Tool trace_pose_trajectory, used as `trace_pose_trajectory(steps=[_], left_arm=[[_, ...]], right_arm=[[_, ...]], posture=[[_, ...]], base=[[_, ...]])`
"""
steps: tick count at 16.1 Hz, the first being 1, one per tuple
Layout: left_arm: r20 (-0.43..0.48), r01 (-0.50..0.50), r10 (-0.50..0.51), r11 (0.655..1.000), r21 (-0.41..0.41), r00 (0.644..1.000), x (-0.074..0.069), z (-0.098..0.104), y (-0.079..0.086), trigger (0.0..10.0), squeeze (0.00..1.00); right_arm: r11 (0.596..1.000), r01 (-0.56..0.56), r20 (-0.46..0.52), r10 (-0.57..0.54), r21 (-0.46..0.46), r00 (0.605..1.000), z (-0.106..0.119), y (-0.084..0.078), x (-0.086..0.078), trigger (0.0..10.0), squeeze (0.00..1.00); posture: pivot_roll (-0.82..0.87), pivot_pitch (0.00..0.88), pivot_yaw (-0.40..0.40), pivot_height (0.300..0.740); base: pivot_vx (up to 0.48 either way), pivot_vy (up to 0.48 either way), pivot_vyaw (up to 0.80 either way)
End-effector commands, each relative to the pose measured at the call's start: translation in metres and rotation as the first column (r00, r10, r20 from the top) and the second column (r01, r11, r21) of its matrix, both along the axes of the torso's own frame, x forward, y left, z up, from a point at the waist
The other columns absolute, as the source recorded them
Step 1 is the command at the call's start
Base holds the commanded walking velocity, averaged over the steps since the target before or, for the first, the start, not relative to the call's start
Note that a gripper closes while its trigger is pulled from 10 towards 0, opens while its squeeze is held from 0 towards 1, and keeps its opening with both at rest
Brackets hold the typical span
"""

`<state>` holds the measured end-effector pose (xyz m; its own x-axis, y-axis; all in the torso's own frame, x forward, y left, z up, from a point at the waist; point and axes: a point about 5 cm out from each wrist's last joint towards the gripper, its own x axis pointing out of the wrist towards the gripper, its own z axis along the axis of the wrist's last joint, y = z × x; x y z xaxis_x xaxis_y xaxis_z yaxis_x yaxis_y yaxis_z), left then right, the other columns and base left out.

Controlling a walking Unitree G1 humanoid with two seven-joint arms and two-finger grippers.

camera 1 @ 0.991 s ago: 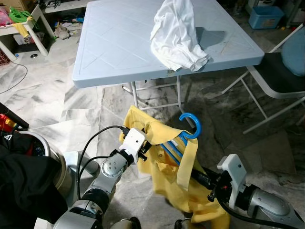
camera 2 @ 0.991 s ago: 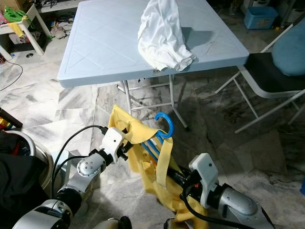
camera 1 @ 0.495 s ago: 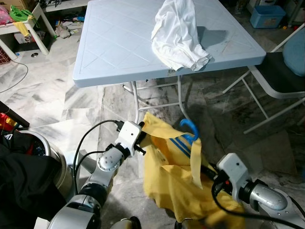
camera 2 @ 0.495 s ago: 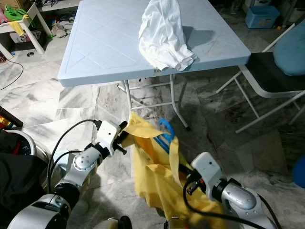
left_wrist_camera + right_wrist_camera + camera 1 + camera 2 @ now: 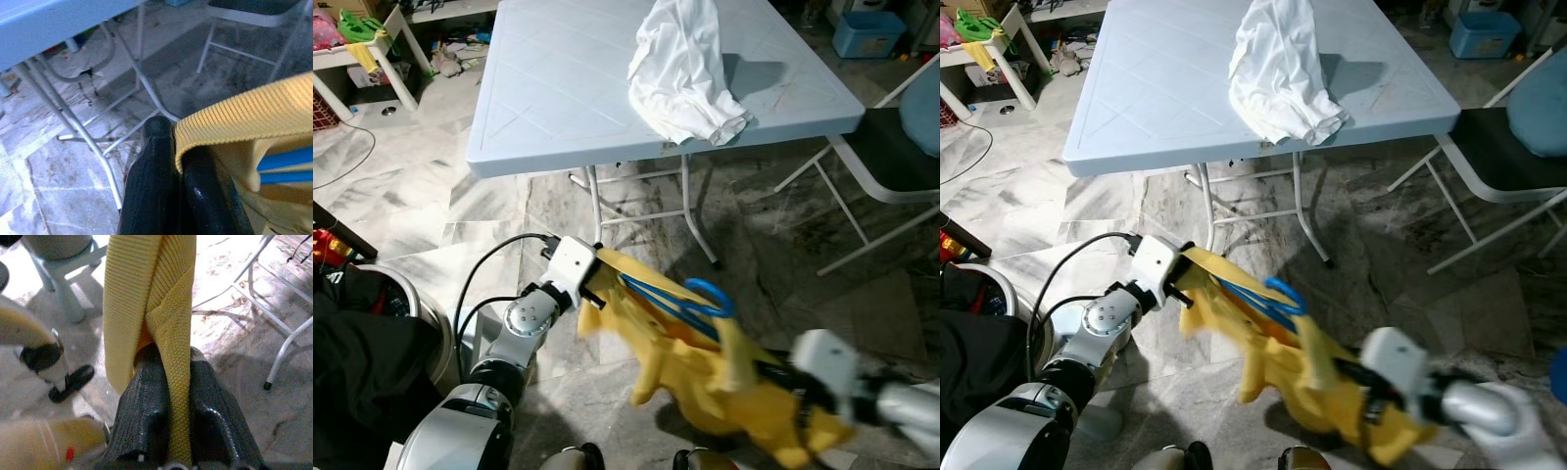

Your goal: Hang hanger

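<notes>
A yellow shirt (image 5: 700, 367) hangs stretched between my two grippers in front of me, low over the floor. A blue hanger (image 5: 690, 294) sits inside it, its hook poking out of the top. My left gripper (image 5: 590, 286) is shut on the shirt's upper left edge; the left wrist view shows the ribbed yellow cloth (image 5: 244, 115) pinched between the black fingers (image 5: 156, 161). My right gripper (image 5: 798, 397), blurred, is shut on the shirt's lower right part, and the right wrist view shows a fold of yellow fabric (image 5: 168, 333) clamped between its fingers (image 5: 144, 401).
A light blue folding table (image 5: 558, 88) stands ahead with a white garment (image 5: 685, 69) heaped on it. A folding chair (image 5: 901, 147) is at the right. A white side table (image 5: 362, 49) stands far left, a round metal bin (image 5: 406, 313) near my left side. Marble floor all around.
My right gripper has swung out to the right and my left has moved a little, pulling the shirt out wide and tilting the hanger flatter. The camera view has shifted slightly.
</notes>
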<state>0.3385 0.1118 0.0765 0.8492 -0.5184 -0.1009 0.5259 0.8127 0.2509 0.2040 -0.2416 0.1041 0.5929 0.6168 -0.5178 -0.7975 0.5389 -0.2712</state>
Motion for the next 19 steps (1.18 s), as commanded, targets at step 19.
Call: trace_pose_trajectory(steps=[19], left_arm=[[-0.095, -0.175, 0.187, 0.977, 0.119, 0.978, -0.001, -0.02, 0.023, 0.0, 0.0]], right_arm=[[0.992, 0.125, 0.255, -0.121, -0.001, 0.959, 0.056, -0.021, 0.021, 10.0, 0.0]], posture=[[-0.2, 0.158, 0.103, 0.74]], base=[[0.0, 0.0, 0.0]])
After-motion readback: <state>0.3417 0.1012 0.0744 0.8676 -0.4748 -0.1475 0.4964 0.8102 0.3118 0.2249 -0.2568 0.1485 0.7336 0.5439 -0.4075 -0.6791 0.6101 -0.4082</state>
